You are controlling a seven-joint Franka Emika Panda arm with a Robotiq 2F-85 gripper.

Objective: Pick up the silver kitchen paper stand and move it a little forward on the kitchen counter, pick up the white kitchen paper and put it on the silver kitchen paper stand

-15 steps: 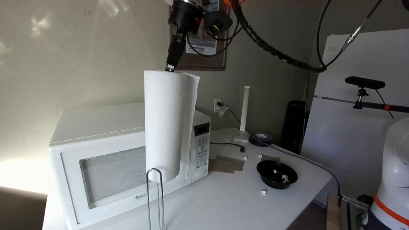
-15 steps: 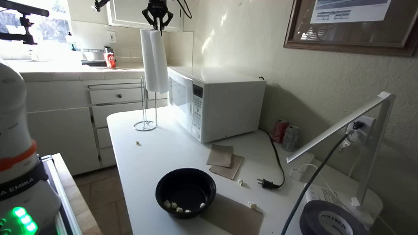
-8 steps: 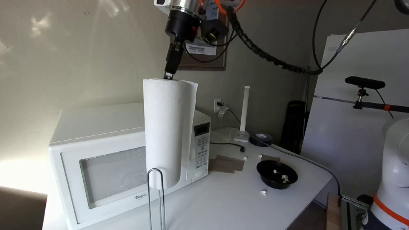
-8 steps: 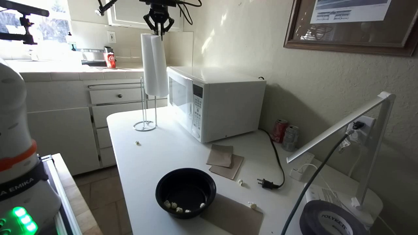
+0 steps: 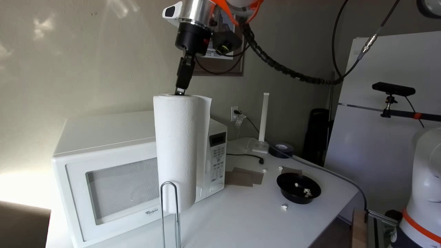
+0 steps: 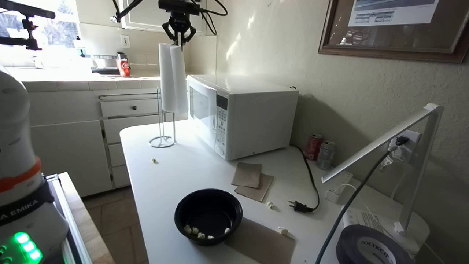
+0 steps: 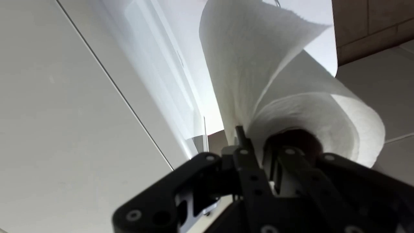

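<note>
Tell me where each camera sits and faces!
An exterior view: near the silver stand, facing the microwave's door; pincer and arm show.
An exterior view: near the black bowl, looking along the counter; pincer and arm show.
Wrist view: on the arm, looking down at the paper roll; pincer shows.
Both exterior views show the silver stand and paper roll.

Pincer (image 5: 180, 91): black, pointing down, slanted in an exterior view with its tips toward the picture's left
Jaws: nearly together, clamped, a narrow gap showing in the wrist view
Fingers (image 7: 242, 139): side by side, one tip visible, the other lost in dark
Linkages (image 6: 168, 31): bowed out to both sides above the fingertips
Wrist (image 5: 196, 13): silver cuff over a black coupling, tilted in line with the pincer
Arm base (image 6: 14, 143): white, upright at the edge of both exterior views, ringed in orange
Status lights (image 6: 28, 247): lit green
</note>
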